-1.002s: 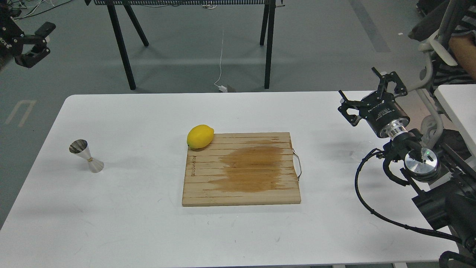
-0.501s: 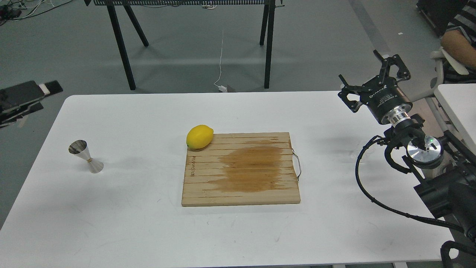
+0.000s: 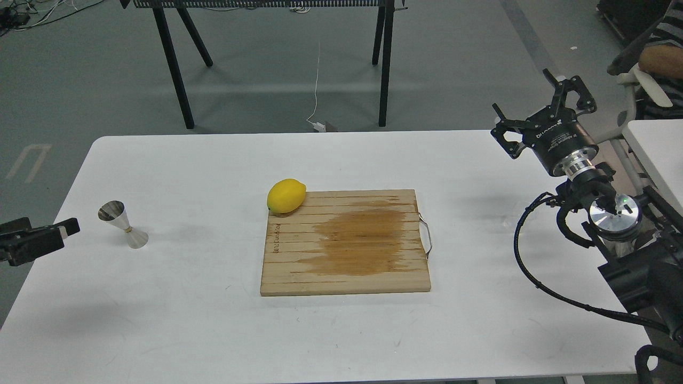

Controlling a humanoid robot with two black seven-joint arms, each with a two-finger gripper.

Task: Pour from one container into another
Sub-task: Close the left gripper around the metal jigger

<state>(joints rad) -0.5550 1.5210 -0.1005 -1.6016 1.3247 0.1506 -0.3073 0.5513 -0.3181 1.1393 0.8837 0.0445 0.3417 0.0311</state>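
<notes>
The steel jigger (image 3: 122, 224) stands upright on the white table (image 3: 187, 330) at the far left. My left gripper (image 3: 63, 230) comes in low at the left edge, just left of the jigger and apart from it. It is dark and seen from the side, so its fingers cannot be told apart. My right gripper (image 3: 525, 101) hangs above the table's far right corner, open, with nothing between its fingers. I cannot make out the clear glass cup with certainty; it may be hidden by the right arm.
A wooden cutting board (image 3: 346, 242) with a damp brown stain lies mid-table, with a yellow lemon (image 3: 287, 196) at its far left corner. A metal handle (image 3: 427, 234) sticks out on the board's right. A seated person (image 3: 659, 56) and a second table (image 3: 659, 149) are at the right.
My left arm dropped from the upper left to the table's left edge beside the jigger. My right gripper lifted and drifted slightly to the right, still open.
</notes>
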